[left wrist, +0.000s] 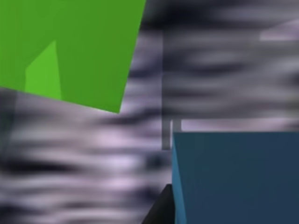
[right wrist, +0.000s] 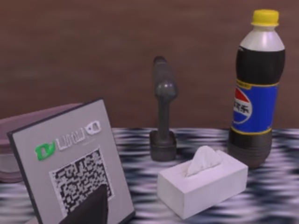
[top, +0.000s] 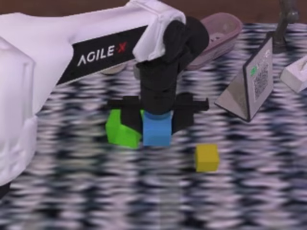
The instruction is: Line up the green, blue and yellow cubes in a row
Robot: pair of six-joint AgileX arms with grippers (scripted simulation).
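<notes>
Left end effector (top: 157,116) clamping around blue cube (top: 157,129), sitting square beside tilted green cube (top: 122,129); yellow cube (top: 206,157) apart.

table (top: 96,191): black-and-white wavy cloth | wall (right wrist: 93,46): brown, plain

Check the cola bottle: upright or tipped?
Upright. In the right wrist view the bottle stands on its base, yellow cap on top, behind the tissue box.
</notes>
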